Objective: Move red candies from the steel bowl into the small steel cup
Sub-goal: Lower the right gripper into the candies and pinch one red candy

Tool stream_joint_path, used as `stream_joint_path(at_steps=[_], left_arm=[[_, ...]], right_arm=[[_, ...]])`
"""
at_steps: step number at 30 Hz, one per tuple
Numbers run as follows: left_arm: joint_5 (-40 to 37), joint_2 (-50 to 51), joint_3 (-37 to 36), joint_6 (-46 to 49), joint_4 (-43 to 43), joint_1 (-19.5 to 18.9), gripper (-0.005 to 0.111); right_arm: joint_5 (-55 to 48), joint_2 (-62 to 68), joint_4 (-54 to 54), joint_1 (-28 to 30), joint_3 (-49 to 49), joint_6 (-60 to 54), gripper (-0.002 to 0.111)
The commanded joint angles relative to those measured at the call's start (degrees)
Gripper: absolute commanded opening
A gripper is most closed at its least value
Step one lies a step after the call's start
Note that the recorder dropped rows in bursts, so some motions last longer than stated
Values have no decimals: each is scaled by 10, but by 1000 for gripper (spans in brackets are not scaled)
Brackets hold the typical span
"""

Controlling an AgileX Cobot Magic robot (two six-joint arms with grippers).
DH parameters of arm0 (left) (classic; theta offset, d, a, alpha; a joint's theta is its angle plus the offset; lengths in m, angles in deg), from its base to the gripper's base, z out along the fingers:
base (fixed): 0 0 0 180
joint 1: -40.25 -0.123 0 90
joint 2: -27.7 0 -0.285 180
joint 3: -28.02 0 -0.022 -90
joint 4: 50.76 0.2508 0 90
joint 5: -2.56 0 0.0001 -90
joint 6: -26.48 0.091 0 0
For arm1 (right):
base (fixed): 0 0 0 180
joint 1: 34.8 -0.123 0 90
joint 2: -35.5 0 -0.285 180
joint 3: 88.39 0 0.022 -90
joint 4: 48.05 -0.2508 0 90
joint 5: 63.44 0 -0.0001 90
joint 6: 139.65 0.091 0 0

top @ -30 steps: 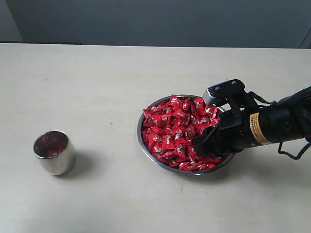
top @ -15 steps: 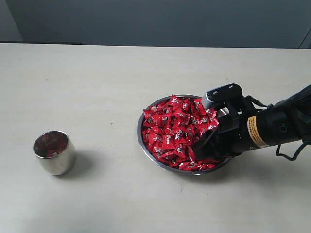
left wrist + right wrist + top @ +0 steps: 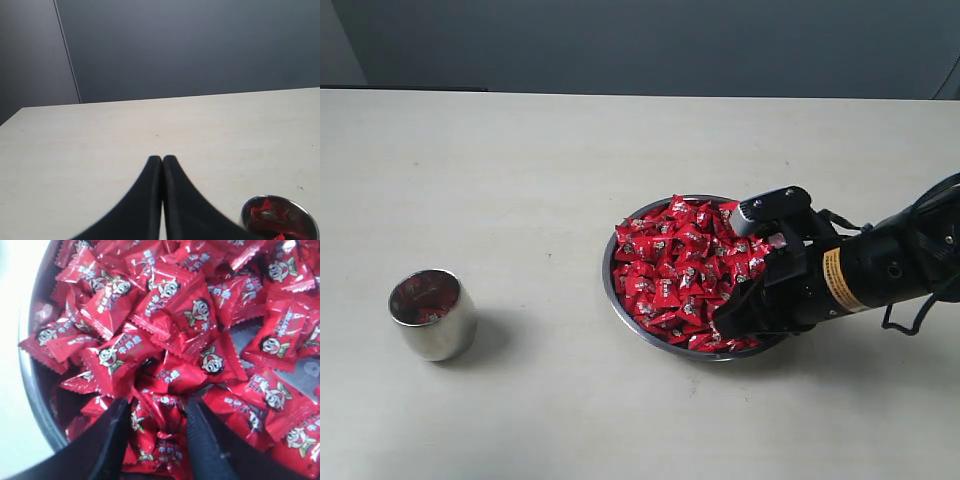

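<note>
The steel bowl [image 3: 608, 285] sits right of the table's middle, heaped with red candies [image 3: 670, 265]. My right gripper [image 3: 728, 318] is dug into the heap at the bowl's near right side. In the right wrist view its black fingers [image 3: 114, 430] stand apart, open, with red candies [image 3: 165, 425] lying in the gap between them, near the bowl's rim [image 3: 35, 375]. The small steel cup [image 3: 432, 313] stands upright at the near left with a few red candies inside. My left gripper [image 3: 162, 159] is shut and empty above the table, with the cup [image 3: 280, 220] beside it.
The pale table [image 3: 520, 170] spreads between cup and bowl. A dark wall [image 3: 640, 40] runs behind its far edge. The right arm's black body with a yellow label [image 3: 840, 275] lies low over the bowl's right rim.
The right gripper has sunk lower and slid a little toward the near edge, deeper into the candies. Cup, bowl and left gripper have not moved.
</note>
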Motion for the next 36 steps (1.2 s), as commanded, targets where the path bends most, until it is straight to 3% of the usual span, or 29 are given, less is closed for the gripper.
stream_joint_path(at_steps=[1, 36], left_arm=[[3, -3, -2, -1, 1, 0, 0], [3, -3, -2, -1, 1, 0, 0]], right_arm=[[-2, 2, 0, 2, 1, -3, 38], [13, 32, 0, 1, 13, -2, 38]])
